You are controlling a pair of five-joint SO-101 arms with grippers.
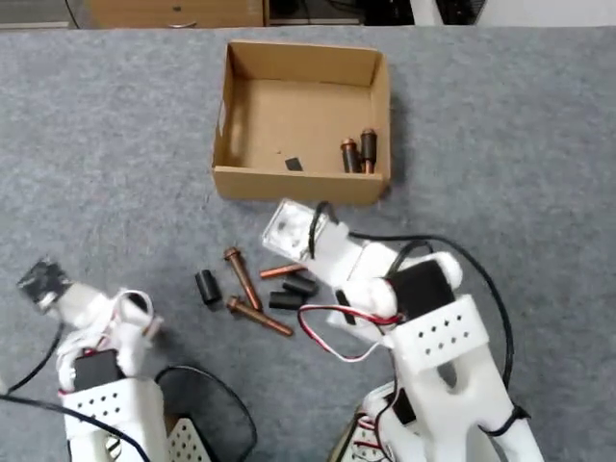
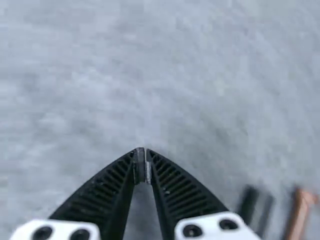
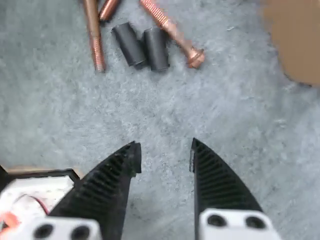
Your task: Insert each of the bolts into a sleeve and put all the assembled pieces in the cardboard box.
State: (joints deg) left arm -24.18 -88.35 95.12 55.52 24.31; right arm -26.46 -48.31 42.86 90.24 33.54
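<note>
**Right tool poised, part-open and empty, short of the loose parts**
The right tool (image 3: 164, 146) was seen above the bench (image 3: 235, 105), with two sleeves (image 3: 156, 47) lying side by side just beyond its tips and a bolt (image 3: 167, 26) set against them. The left tool (image 2: 140, 152) was closed on nothing, off to one side. Two assembled pieces (image 1: 356, 152) were laid in the box (image 1: 298, 183). The bolt would probably best be gripped across its shank, clear of the sleeves, since these could easily be knocked and rolled.
</note>
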